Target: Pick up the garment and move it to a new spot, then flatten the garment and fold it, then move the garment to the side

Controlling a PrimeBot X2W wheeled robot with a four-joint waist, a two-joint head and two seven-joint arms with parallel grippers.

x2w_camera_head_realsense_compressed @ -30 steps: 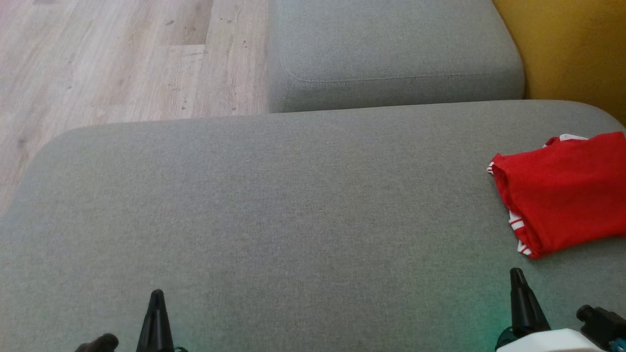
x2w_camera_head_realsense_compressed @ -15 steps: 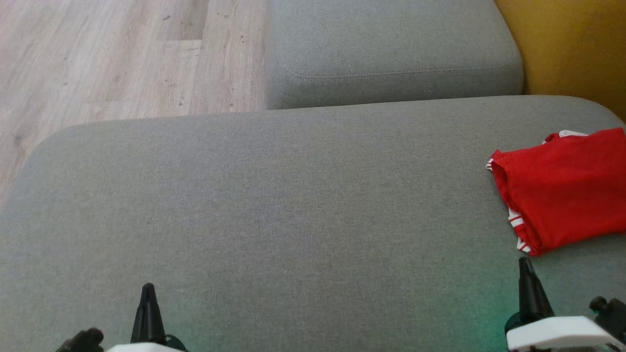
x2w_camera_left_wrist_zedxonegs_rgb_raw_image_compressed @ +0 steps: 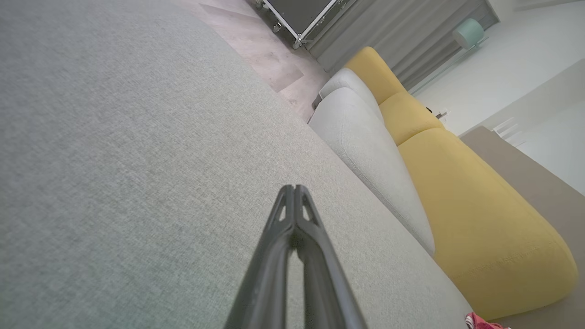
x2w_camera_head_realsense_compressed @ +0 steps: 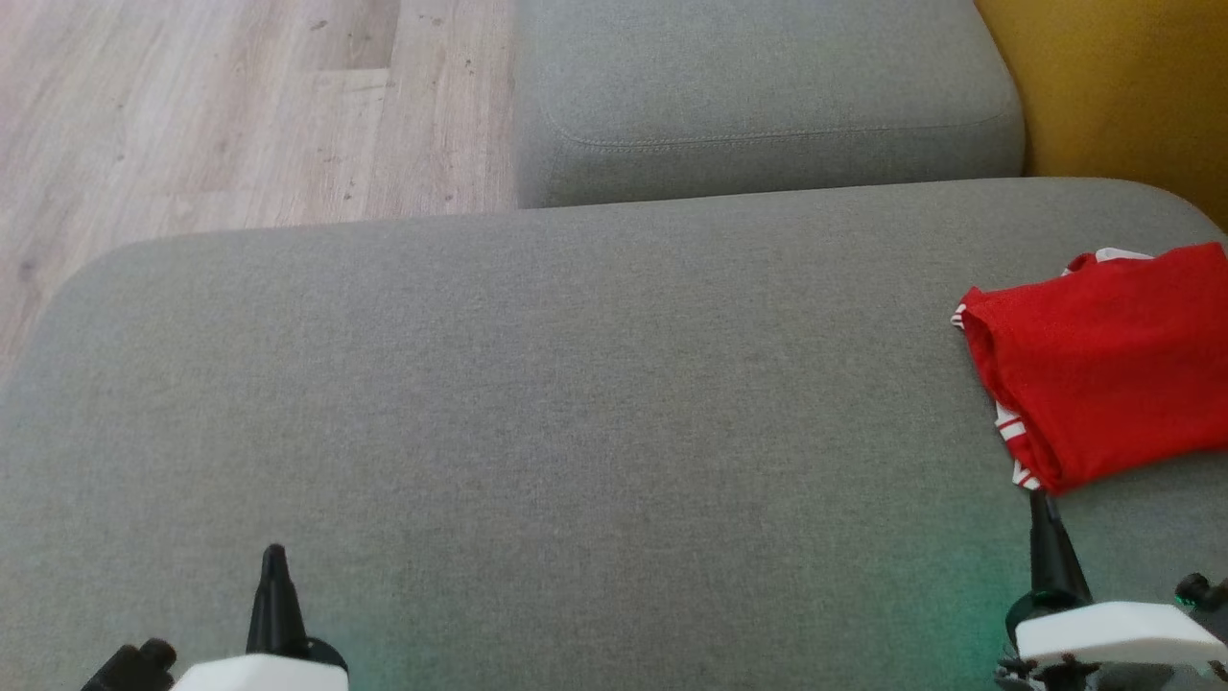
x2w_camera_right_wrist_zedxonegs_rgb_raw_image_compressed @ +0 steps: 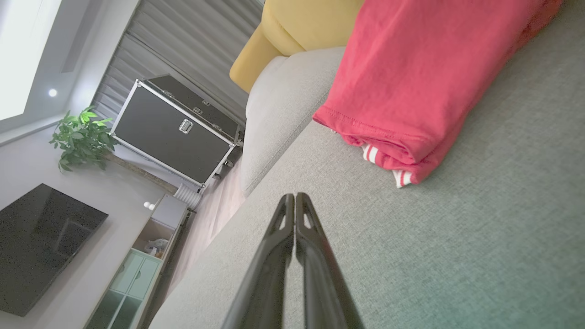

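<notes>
Setting: a living room is seen, with a pale wood floor [x2w_camera_head_realsense_compressed: 192,115] beyond the seating.
Work area: a broad grey cushion [x2w_camera_head_realsense_compressed: 576,403] is spread across the head view.
Neighbouring seat: a second grey cushion [x2w_camera_head_realsense_compressed: 767,86] is butted against the far edge of the first, with a stitched seam along its front.
Backrest: yellow upholstery [x2w_camera_head_realsense_compressed: 1113,86] is seen behind both cushions at the robot's right.
Garment [x2w_camera_head_realsense_compressed: 1103,365]: red, with white-striped trim; folded flat and laid on the broad cushion at its right edge, near the yellow upholstery. Layered hems are turned toward the right claw.
Left claw [x2w_camera_left_wrist_zedxonegs_rgb_raw_image_compressed: 295,189]: clenched on nothing, fingers pressed together, held low over bare grey fabric well apart from the garment.
Right claw [x2w_camera_right_wrist_zedxonegs_rgb_raw_image_compressed: 295,196]: clenched on nothing, fingers pressed together, pointed at the garment's near folded corner. A strip of bare grey fabric is seen between tips and cloth.
Flight case [x2w_camera_right_wrist_zedxonegs_rgb_raw_image_compressed: 173,132]: black with metal edging, on castors, standing on the floor past the cushions. It is latched shut, so the contents are hidden.
Cabinet [x2w_camera_right_wrist_zedxonegs_rgb_raw_image_compressed: 137,274]: low, pale, with glazed doors. One open compartment is occupied by something too small to identify.
Other items: a potted plant [x2w_camera_right_wrist_zedxonegs_rgb_raw_image_compressed: 82,137] beside the case, a dark screen [x2w_camera_right_wrist_zedxonegs_rgb_raw_image_compressed: 41,242] on the wall, and grey curtains [x2w_camera_right_wrist_zedxonegs_rgb_raw_image_compressed: 192,41] behind.
</notes>
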